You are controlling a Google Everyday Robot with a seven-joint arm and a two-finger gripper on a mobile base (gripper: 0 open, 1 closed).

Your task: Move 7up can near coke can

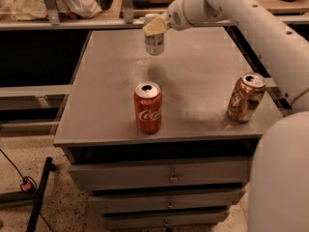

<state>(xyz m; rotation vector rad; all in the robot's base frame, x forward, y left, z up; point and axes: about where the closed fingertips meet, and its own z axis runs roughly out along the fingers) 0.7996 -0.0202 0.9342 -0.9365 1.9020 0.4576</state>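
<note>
The 7up can (154, 41), silver-white with green markings, hangs in the air above the far middle of the grey table (101, 110); its shadow lies on the tabletop below it. My gripper (155, 27) is shut on its upper part, coming in from the right. The red coke can (147, 107) stands upright near the table's front edge, well in front of the 7up can.
A dented brown-gold can (245, 97) stands upright at the table's front right. My white arm and base (280, 168) fill the right side. Drawers (169, 178) sit under the tabletop. A shelf with cloth (43, 1) runs behind the table.
</note>
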